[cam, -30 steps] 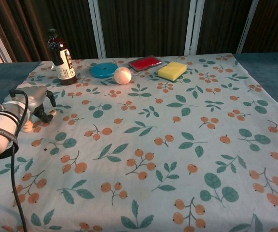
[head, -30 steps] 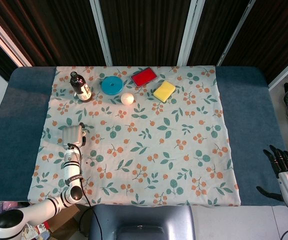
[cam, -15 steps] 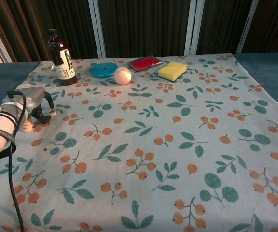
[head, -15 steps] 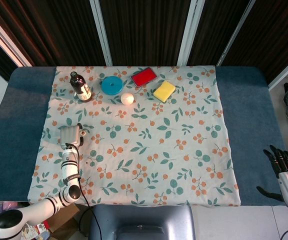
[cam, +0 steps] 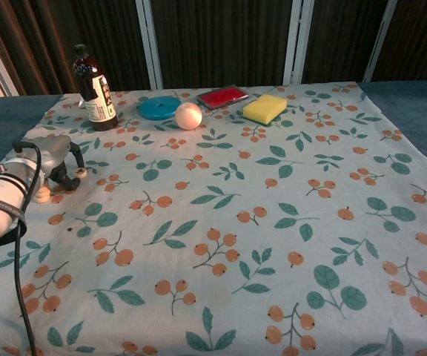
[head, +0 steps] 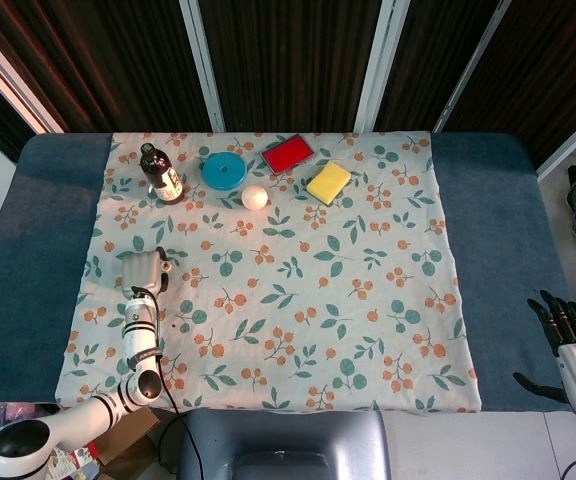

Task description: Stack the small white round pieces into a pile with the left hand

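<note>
My left hand (cam: pixel 54 159) hovers low over the left side of the floral cloth, its dark fingers (cam: pixel 66 178) pointing down at it. It also shows in the head view, left hand (head: pixel 140 268). One small white round piece (cam: pixel 82 173) lies on the cloth just right of the fingertips, and I see no grip on it. A short pile of white round pieces (cam: pixel 41 195) stands just left of the fingers, near the wrist. My right hand (head: pixel 573 345) hangs off the table's right front corner, fingers spread and holding nothing.
Along the far edge stand a dark bottle (cam: pixel 95 89), a blue disc (cam: pixel 159 108), a pale ball (cam: pixel 188 116), a red flat box (cam: pixel 223 96) and a yellow sponge (cam: pixel 265 108). A black cable (cam: pixel 19 245) runs along my left forearm.
My left hand has shifted slightly to the left over the cloth. The loose white piece and the pile have stayed where they were. The right hand has not moved.
</note>
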